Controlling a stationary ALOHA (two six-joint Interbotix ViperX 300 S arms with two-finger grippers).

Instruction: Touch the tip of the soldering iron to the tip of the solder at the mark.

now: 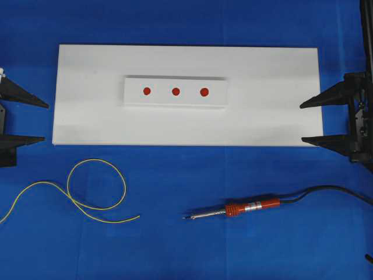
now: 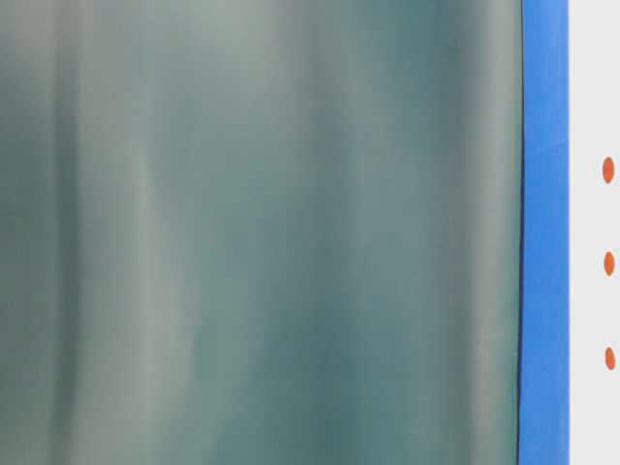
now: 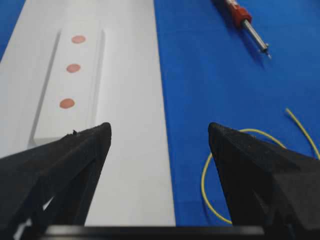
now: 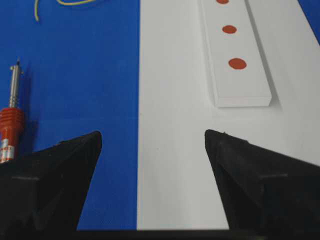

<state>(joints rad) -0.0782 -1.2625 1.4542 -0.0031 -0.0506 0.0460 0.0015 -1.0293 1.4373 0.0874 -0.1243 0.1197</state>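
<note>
With both hands gaping empty, the right hand [image 1: 303, 122] should clamp the soldering iron [image 1: 233, 210] by its handle, the left hand [image 1: 45, 122] the solder [image 1: 96, 207] near its free end.

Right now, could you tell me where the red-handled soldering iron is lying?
In the overhead view, the red-handled soldering iron lies on the blue cloth below the white board's right half, tip pointing left toward the thin yellow solder wire.
</note>
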